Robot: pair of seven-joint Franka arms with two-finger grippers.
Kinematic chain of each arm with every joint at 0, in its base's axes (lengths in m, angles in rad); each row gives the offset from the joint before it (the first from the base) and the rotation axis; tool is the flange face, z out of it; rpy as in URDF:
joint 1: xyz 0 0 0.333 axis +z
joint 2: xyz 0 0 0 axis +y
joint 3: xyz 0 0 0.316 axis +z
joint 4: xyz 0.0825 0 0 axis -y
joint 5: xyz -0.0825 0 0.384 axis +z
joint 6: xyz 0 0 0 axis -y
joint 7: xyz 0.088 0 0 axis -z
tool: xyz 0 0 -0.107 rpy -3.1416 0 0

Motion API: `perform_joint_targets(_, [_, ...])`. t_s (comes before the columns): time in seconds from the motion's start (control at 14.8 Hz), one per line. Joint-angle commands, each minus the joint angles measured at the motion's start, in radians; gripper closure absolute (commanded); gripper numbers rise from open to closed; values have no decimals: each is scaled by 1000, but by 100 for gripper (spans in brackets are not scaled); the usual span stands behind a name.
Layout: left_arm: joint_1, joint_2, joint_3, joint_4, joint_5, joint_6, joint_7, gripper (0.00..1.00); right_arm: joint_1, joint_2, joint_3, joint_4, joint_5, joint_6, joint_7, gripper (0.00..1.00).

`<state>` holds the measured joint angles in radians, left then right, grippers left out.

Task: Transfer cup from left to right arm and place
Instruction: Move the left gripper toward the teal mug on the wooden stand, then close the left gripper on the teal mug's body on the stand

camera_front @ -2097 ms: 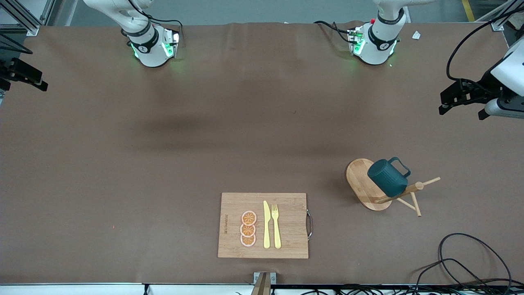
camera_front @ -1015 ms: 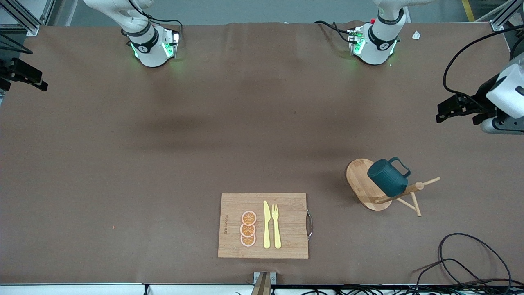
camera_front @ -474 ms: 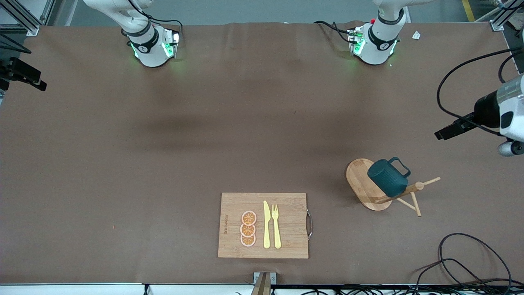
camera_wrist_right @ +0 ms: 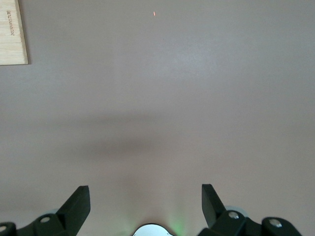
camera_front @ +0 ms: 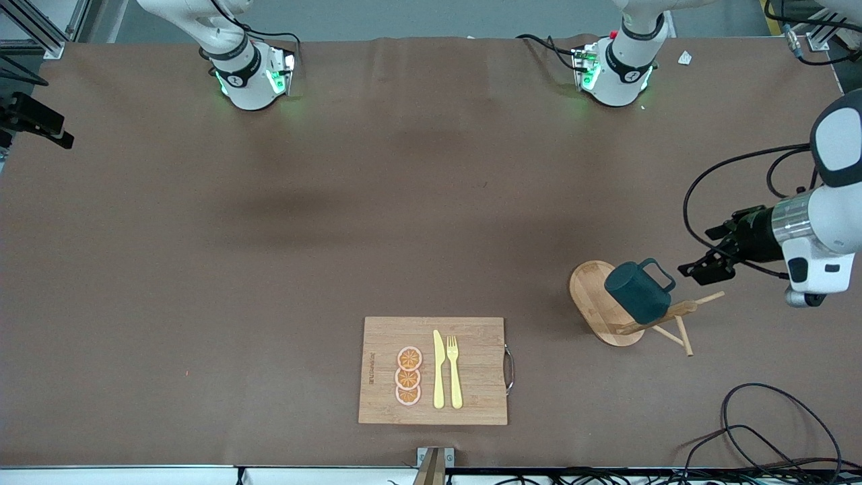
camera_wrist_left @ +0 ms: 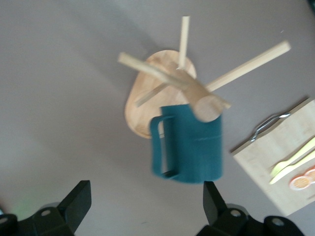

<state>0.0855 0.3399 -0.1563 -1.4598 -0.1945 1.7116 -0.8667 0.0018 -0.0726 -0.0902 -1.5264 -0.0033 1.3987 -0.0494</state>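
Waiting at its end of the table, the right gripper (camera_wrist_right: 145,206) has its fingers spread apart. A cutting board (camera_front: 471,367) lies midway. The cup (camera_front: 638,292) hangs on a wooden rack (camera_front: 663,316); the left gripper (camera_front: 700,268) hovers beside it, fingers apart.

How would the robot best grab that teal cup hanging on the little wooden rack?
Probably by the cup's handle, fingers on either side. The cup hangs tilted on a peg of the wooden rack, handle up toward the open left gripper close by. Coming from that end and drawing it along the peg looks easiest.
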Motion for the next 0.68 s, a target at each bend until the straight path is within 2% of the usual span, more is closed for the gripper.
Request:
perform_joint_targets(0.0, [-17, 33, -2, 30, -31, 43, -87, 0, -8, -9, 4, -8, -4, 6, 3, 0])
perform_joint_targets(0.27, [-18, 67, -2, 12, -63, 109, -75, 0, -9, -9, 4, -8, -3, 6, 2, 0])
perform_joint_targets(0.61, [-7, 42, -25, -72, -63, 215, -22, 0, -8, -6, 4, -8, -4, 9, -6, 0])
